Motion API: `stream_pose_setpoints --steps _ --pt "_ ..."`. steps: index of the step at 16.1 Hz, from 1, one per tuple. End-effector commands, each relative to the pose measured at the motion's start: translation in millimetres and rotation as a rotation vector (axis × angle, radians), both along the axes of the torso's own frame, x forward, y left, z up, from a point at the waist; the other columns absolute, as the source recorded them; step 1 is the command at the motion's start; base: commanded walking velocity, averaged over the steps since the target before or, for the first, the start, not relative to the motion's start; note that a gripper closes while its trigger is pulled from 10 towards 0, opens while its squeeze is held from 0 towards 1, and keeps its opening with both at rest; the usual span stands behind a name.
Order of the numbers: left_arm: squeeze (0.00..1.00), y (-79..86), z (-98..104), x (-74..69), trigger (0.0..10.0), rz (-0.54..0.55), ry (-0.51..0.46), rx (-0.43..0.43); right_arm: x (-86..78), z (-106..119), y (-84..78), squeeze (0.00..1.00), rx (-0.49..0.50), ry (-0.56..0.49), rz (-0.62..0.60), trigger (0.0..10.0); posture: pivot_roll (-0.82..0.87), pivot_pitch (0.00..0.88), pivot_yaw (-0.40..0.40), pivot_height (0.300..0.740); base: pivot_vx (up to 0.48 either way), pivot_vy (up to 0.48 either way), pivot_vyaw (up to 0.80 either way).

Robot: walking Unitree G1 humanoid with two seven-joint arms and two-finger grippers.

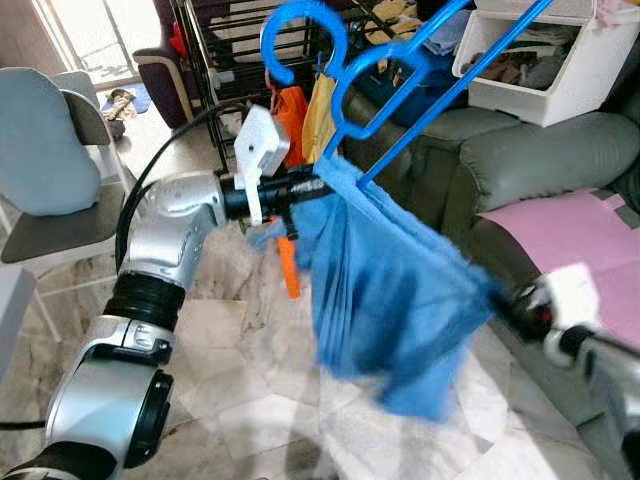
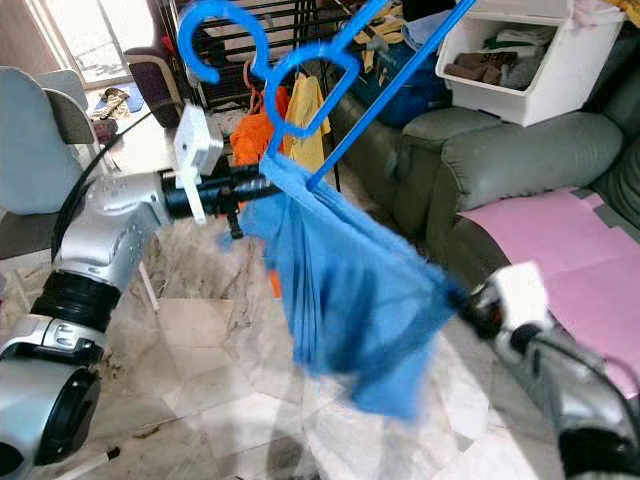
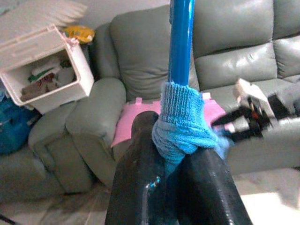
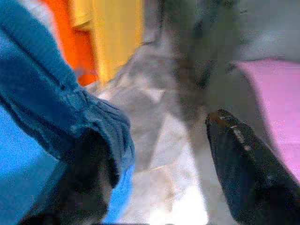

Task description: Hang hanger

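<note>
Overhead, we hold the blue hanger (image 1: 400, 75) by its bar: our left gripper (image 3: 176, 154) has its jaws clamped on the blue garment (image 1: 385, 290) bunched around the hanger's bar. Our right gripper (image 4: 159, 187) stands wide, one finger (image 4: 82, 183) under the garment's upper edge.

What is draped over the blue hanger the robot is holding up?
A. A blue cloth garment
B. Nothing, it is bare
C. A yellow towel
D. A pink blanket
A. A blue garment hangs from the blue hanger, bunched at the end where the left gripper is shut on it, while the right gripper is open at the right end of the cloth's upper edge.
</note>
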State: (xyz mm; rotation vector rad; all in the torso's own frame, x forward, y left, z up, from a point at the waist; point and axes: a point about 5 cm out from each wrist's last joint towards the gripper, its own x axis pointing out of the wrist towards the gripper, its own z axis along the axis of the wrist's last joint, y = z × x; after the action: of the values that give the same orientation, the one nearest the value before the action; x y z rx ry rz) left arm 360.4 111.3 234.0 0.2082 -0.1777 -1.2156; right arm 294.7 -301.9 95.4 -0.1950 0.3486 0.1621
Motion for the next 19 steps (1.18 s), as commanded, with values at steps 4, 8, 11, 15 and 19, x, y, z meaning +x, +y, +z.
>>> stream_pose_setpoints --steps 4,8,11,15,19 --pt "0.0 34.3 -45 -7.4 0.0 0.077 0.005 0.198 14.4 40 -37.5 0.0 -0.081 -0.143 -0.23 0.0 -0.19 0.0 0.046 0.74 0.0 0.0 0.0" --pt "0.0 54.1 -95 -22.9 0.0 0.065 0.113 0.386 35.6 93 -42.6 0.0 -0.141 -0.393 -0.357 0.0 -0.19 0.0 0.038 0.74 0.0 0.0 0.0" --pt "0.0 57.2 -107 -30.7 0.0 0.006 0.161 0.443 37.9 101 -40.4 0.0 -0.15 -0.448 -0.368 0.0 -0.19 0.0 0.037 0.74 0.0 0.0 0.0" --pt "0.0 58.3 -136 -42.2 0.0 -0.05 0.255 0.588 40.1 102 -37.0 0.0 -0.155 -0.478 -0.371 0.0 -0.2 0.0 0.042 0.74 0.0 0.0 0.0" --pt "0.0 60.1 -151 -40.8 0.0 0.015 0.321 0.644 40.4 102 -35.5 0.0 -0.152 -0.491 -0.362 0.0 -0.21 0.0 0.047 0.74 0.0 0.0 0.0"
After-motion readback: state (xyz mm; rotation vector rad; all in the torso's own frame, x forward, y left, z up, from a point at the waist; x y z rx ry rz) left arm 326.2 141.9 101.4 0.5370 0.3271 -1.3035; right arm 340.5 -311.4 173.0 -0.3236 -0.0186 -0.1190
